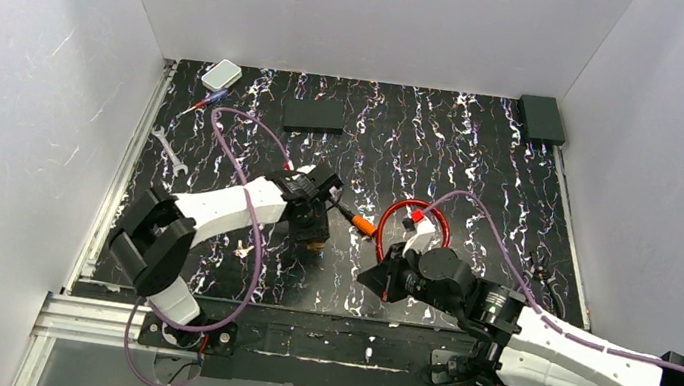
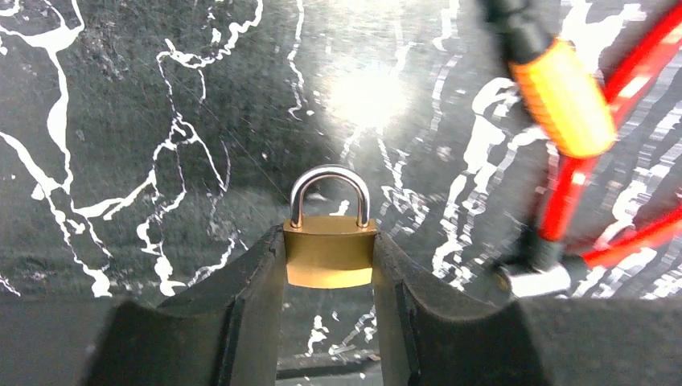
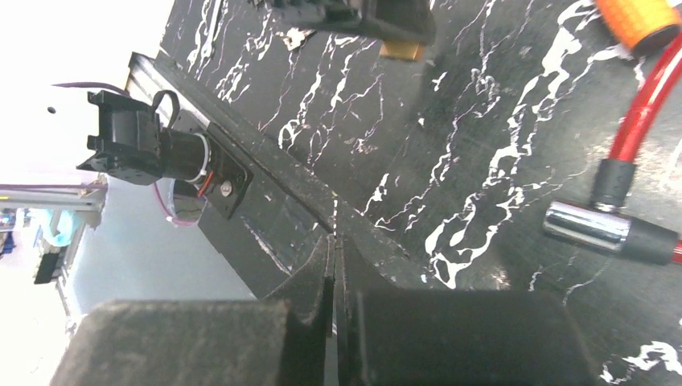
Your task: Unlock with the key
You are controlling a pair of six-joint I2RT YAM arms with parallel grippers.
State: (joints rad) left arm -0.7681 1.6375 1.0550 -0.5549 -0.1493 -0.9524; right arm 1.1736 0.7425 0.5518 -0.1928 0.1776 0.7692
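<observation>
The key (image 1: 364, 224) is a small metal piece, and it lies on the mat left of my left gripper. It also shows at the top of the right wrist view (image 3: 639, 18), left of the middle. No gripper holds it. My left gripper (image 2: 330, 245) is shut on a small brass padlock (image 2: 330, 251), one finger against each side of its body, the steel shackle pointing away and closed. In the top view the left gripper (image 1: 311, 224) is right of the key. My right gripper (image 3: 334, 253) is shut and empty, near the red cable loop.
A red cable loop (image 1: 415, 218) with a chrome end (image 3: 587, 227) lies right of the orange tool. A silver wrench (image 1: 169, 151) lies at the left edge of the mat. At the back are a white box (image 1: 221, 74), a flat black box (image 1: 314, 113) and a black block (image 1: 541, 118).
</observation>
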